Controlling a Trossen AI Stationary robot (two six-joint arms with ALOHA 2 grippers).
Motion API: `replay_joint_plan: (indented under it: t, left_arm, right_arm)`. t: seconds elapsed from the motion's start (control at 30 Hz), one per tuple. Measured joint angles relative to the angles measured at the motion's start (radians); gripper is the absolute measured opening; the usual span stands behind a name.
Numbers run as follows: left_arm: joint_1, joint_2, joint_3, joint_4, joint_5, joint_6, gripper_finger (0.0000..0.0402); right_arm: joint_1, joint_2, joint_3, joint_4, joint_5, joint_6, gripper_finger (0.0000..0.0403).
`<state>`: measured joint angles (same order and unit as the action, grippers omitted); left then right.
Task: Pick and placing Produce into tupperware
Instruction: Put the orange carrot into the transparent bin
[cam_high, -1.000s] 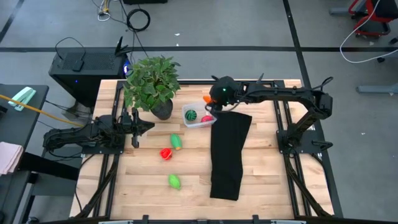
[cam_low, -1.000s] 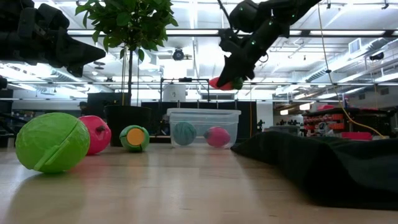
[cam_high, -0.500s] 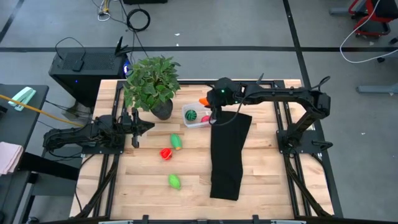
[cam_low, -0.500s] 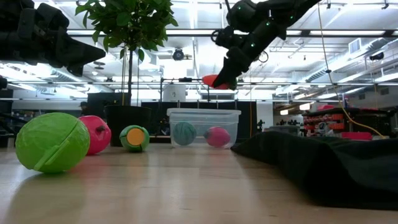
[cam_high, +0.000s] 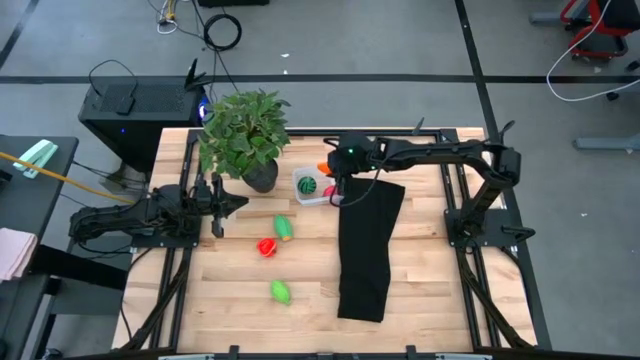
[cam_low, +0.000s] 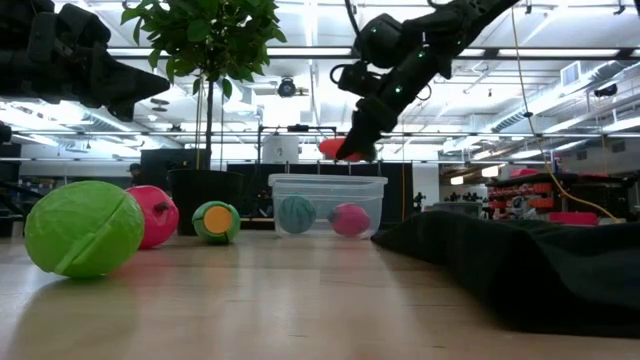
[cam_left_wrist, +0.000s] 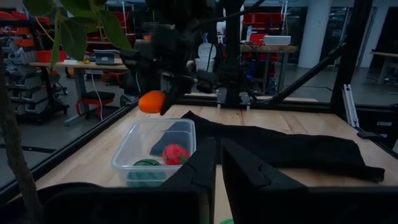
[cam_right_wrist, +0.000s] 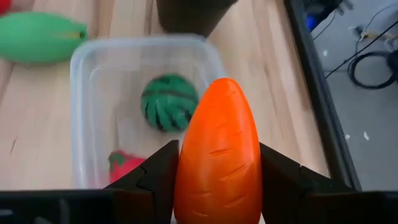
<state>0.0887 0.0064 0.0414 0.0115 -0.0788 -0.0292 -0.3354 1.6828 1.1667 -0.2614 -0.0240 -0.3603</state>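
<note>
— Produce count? 
— Six in all. Two already in the clear tupperware (cam_high: 316, 187): dark green striped ball (cam_right_wrist: 169, 102) and one red piece (cam_right_wrist: 124, 165). Three loose on the table (cam_high: 420, 300): green piece (cam_high: 284, 228) with an orange end face, red piece (cam_high: 267, 247) just beside it, light green piece (cam_high: 281, 292) nearer the front edge. Sixth, the orange carrot (cam_right_wrist: 217, 149), up in the air.

— Held by what? 
— Right gripper (cam_high: 336, 170), jaws partway open and pressed on both flanks of the carrot. Poised above the tupperware, over its right-hand end, clear of the rim in the low view.

— Carrot's lie? 
— Long axis running straight out along the fingers, rounded tip leading, far end hidden between the jaws. Tip over the tub's interior in the right wrist view, ball and red piece visible below it.

— Left side? 
— Left gripper (cam_high: 216, 203) at the table's left edge, jaws closed together, empty, well apart from the tub.

— Anything crowding the tub? 
— Leafy potted plant (cam_high: 243, 132) with its dark pot just beside the tub's left end. Black cloth (cam_high: 368, 245) in a long strip from beside the tub's right end down toward the front of the table. Nothing over the tub's open top but the carrot and gripper.
</note>
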Motion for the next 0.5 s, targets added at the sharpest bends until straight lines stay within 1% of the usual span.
replay_joint_plan:
  t: [0.3, 0.5]
  left_arm:
    - [0.000, 0.005, 0.000, 0.005, 0.000, 0.000, 0.0040]
    - [0.000, 0.006, 0.000, 0.007, 0.000, 0.000, 0.0036]
  right_arm:
    - [0.000, 0.067, 0.000, 0.017, -0.003, -0.035, 0.0183]
    - [0.000, 0.094, 0.000, 0.072, -0.003, -0.059, 0.0183]
